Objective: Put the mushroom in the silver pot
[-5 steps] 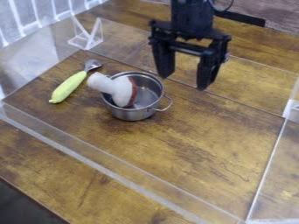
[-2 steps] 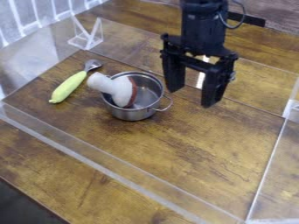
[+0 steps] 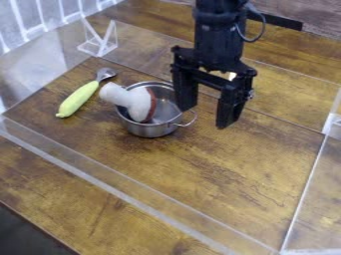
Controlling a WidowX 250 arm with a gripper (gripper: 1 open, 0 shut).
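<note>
The silver pot [image 3: 151,128] stands left of centre on the wooden table, its inside grey. The mushroom [image 3: 122,96] lies across the pot's left rim: the white stem rests on the rim and sticks out to the upper left, and the reddish-brown cap sits inside the pot. My gripper [image 3: 204,100] hangs over the pot's right side and points straight down. It is open with nothing between its black fingers. The left finger [image 3: 180,97] is in front of the pot's right rim, and the right finger stands beyond the pot. The gripper is apart from the mushroom.
A long yellow-green corn-like object [image 3: 78,98] lies left of the pot. Low clear plastic walls [image 3: 94,164] fence the work area at the front, left and right. A small clear stand [image 3: 96,40] sits at the back left.
The open gripper has come down and shifted left, from beyond and right of the pot to over its right side. Mushroom, pot and corn have not moved.
</note>
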